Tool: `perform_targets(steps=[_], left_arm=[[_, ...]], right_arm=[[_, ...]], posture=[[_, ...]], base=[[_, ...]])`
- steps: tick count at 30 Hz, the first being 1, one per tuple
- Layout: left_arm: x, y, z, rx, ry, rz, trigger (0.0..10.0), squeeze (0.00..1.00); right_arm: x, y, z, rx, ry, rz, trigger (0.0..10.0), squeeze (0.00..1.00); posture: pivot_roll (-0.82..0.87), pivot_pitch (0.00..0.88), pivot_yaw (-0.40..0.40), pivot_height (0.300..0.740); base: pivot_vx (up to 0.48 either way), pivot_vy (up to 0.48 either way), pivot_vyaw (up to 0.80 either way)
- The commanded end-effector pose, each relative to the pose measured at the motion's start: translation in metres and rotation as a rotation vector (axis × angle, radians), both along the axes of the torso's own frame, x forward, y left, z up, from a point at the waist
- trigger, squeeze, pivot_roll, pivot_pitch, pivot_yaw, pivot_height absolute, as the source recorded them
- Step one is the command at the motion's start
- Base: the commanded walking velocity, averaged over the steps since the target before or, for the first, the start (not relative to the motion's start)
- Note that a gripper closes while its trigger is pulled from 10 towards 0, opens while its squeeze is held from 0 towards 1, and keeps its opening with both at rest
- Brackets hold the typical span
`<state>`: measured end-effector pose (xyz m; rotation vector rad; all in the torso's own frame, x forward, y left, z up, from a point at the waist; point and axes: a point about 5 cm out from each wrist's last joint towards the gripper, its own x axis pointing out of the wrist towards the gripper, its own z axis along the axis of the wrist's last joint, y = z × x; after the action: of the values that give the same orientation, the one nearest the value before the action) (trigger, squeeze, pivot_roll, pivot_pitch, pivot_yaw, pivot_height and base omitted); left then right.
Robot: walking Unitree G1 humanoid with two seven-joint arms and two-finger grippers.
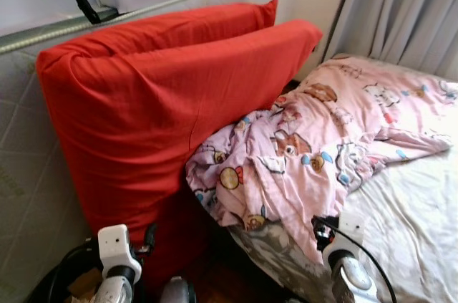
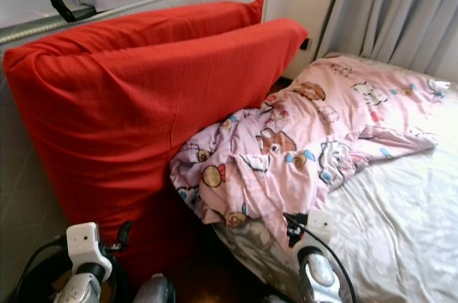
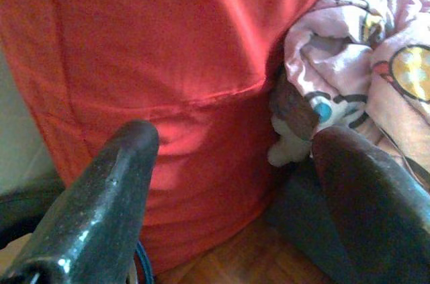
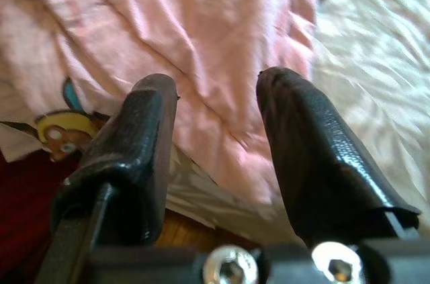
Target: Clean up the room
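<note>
At the far left, a grey quilted mattress (image 1: 28,195) stood on edge, and a large red cushion (image 1: 157,117) leaned against it, upright and slightly tilted. My left gripper (image 3: 232,156) hung low at the near left, its two black fingers (image 3: 107,203) spread wide apart and holding nothing, directed at the lower face of the red cushion above a strip of wooden floor (image 3: 235,257). Just right of the cushion and touching it, a pink cartoon-print blanket (image 1: 315,145) lay crumpled in a heap, draped over the near left edge of the bed and running toward the far right. My right gripper (image 4: 218,136) hung at the near right, its fingers likewise parted and empty, directed at the blanket's hanging edge. The white bedsheet (image 1: 415,224) lay bare to the right of the blanket. Grey curtains (image 1: 401,9) hung at the far right.
</note>
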<state>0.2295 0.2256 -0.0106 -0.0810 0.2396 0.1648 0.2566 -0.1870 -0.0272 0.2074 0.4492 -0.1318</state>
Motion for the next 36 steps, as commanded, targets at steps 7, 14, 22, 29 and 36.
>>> perform_targets(steps=[7, 14, 22, 29, 36], left_arm=[[0.0009, -0.0011, 0.0014, 0.003, -0.005, -0.011, 10.0, 0.00], [0.0009, -0.0011, 0.0014, 0.003, -0.005, -0.011, 10.0, 0.00], [0.0009, -0.0011, 0.0014, 0.003, -0.005, -0.011, 10.0, 0.00], [-0.0037, -0.0045, -0.0001, 0.045, 0.017, -0.062, 10.0, 0.00], [-0.0029, -0.0052, 0.0004, 0.045, 0.018, -0.067, 10.0, 0.00]], right_arm=[[-0.0006, -0.0019, -0.0003, -0.003, 0.003, -0.005, 10.0, 0.00], [-0.0006, -0.0019, -0.0003, -0.003, 0.003, -0.005, 10.0, 0.00], [-0.0006, -0.0019, -0.0003, -0.003, 0.003, -0.005, 10.0, 0.00], [0.0009, -0.0018, -0.0002, -0.004, 0.017, -0.037, 10.0, 0.00], [0.0015, 0.0009, -0.0001, -0.005, 0.017, -0.031, 10.0, 0.00]], posture=[[0.00, 0.000, -0.029, 0.630], [0.00, 0.000, -0.029, 0.630], [0.00, 0.000, -0.029, 0.630], [0.02, 0.053, -0.029, 0.630], [0.02, 0.044, -0.026, 0.630]], base=[[0.000, 0.000, 0.00], [0.000, 0.000, 0.00], [0.000, 0.000, 0.00], [0.242, 0.000, 0.00], [0.356, 0.000, 0.00]])
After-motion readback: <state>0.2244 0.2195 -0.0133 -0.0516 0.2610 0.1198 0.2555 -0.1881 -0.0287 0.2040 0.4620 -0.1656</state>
